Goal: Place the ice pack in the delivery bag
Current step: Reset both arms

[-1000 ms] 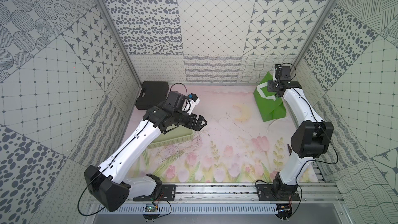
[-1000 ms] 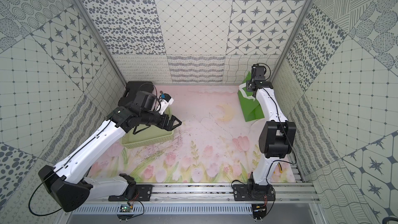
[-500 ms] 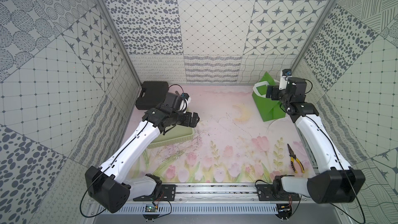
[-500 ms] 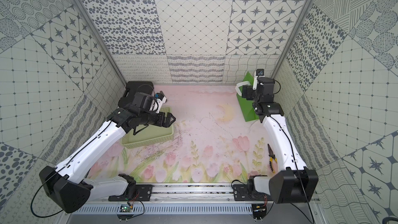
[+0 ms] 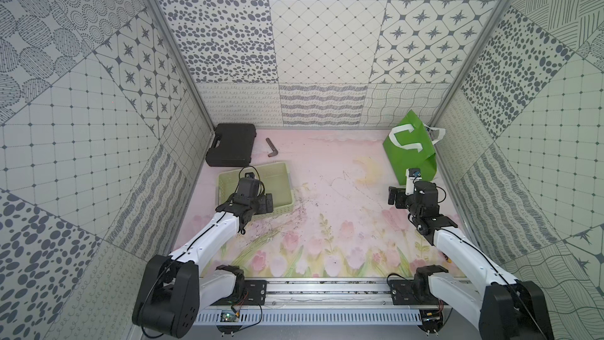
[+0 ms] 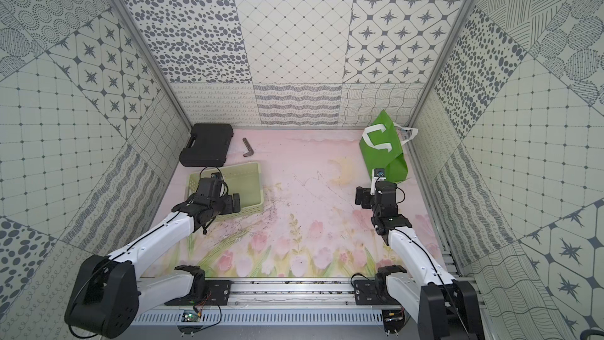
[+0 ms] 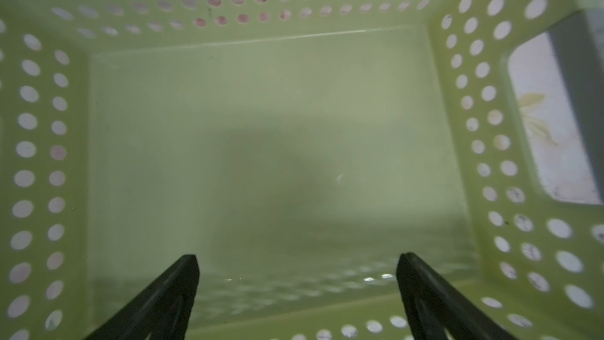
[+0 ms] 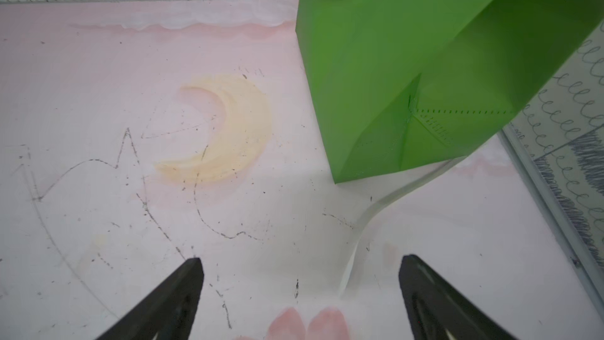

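Change: R gripper (image 8: 300, 261), over bag (image 5: 408, 152) mouth 1 s ago, now back at 3 o'clock on counter (image 5: 327, 165); jaws apart, empty. L gripper (image 7: 298, 256) also apart and empty, over basket (image 5: 289, 184) at 9 o'clock; basket bare inside. Ice pack: not visible in any view. Prob. released into bag at 1 o'clock (interior hidden), so task likely done. Count: 1 bag, 1 basket, 1 case (image 5: 232, 145) at 11 o'clock, 1 L-key (image 5: 272, 152), 0 ice packs visible.
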`<state>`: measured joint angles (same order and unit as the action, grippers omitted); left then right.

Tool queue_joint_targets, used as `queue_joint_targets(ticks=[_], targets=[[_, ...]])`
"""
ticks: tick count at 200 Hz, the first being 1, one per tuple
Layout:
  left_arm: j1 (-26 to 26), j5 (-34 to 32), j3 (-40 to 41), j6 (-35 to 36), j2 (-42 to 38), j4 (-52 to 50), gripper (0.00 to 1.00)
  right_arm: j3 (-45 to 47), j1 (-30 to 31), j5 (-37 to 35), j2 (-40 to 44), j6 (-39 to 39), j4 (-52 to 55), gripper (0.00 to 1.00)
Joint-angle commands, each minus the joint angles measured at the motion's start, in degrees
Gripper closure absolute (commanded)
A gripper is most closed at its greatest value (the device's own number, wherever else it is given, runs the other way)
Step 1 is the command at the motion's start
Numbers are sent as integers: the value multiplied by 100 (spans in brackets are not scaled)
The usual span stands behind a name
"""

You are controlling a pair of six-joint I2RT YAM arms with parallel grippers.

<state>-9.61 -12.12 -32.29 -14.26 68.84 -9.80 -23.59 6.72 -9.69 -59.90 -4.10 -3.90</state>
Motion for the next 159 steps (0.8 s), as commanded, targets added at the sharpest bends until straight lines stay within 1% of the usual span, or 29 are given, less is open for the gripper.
queue_joint_targets(ticks=[1, 20, 27, 37, 48, 59, 66, 78, 85, 91, 104, 107, 109, 116, 119, 127, 136, 146, 155, 159], targets=[[64, -566, 675, 670, 402, 3204, 1, 74, 23, -365, -459, 103, -2016, 2], [66, -358, 906, 1002, 817, 4305, 1, 88, 14, -314, -1165, 336, -2941, 1], [74, -212, 839, 1052, 931, 4382, 1, 71, 13, -286, -1434, 366, -3203, 1], [81, -89, 870, 1231, 1123, 4811, 1, 61, 16, -200, -1779, 427, -3566, 1], [93, 69, 747, 1374, 1242, 4733, 1, 70, 13, -56, -2106, 506, -3983, 1], [109, 248, 757, 1531, 1362, 4928, 1, 22, 13, 44, -2340, 548, -4078, 2], [151, 367, 847, 1594, 1487, 5226, 1, 2, 6, 87, -2470, 548, -4061, 1], [222, 362, 923, 1620, 1726, 5666, 1, 108, -48, 114, -2647, 500, -4457, 2], [307, 388, 840, 1461, 1760, 5499, 1, 131, -113, 182, -2659, 432, -4453, 1], [436, 606, 805, 1351, 1764, 5381, 1, 137, -158, 209, -2709, 380, -4475, 1], [674, 1058, 881, 1258, 2117, 5855, 1, 210, -171, 194, -3023, 368, -5042, 1], [722, 1075, 931, 1249, 2218, 6129, 1, 208, -178, 216, -3024, 363, -5015, 1], [751, 1074, 939, 1204, 2219, 6141, 1, 189, -186, 238, -3009, 363, -4951, 1], [814, 1107, 806, 1042, 2031, 5532, 1, 80, -208, 299, -2886, 349, -4509, 2], [812, 1129, 797, 1053, 2051, 5521, 0, 54, -230, 362, -2862, 344, -4409, 1], [795, 1102, 907, 1172, 2190, 6012, 1, 72, -267, 425, -2911, 324, -4556, 1], [803, 1082, 813, 1081, 2061, 5559, 1, 67, -268, 432, -2900, 331, -4500, 1], [797, 1077, 895, 1157, 2178, 5943, 1, 74, -268, 419, -2889, 338, -4526, 1], [791, 1085, 819, 1088, 2080, 5606, 1, 69, -268, 428, -2887, 340, -4496, 1], [792, 1081, 822, 1088, 2096, 5645, 1, 66, -268, 437, -2887, 344, -4493, 2]])
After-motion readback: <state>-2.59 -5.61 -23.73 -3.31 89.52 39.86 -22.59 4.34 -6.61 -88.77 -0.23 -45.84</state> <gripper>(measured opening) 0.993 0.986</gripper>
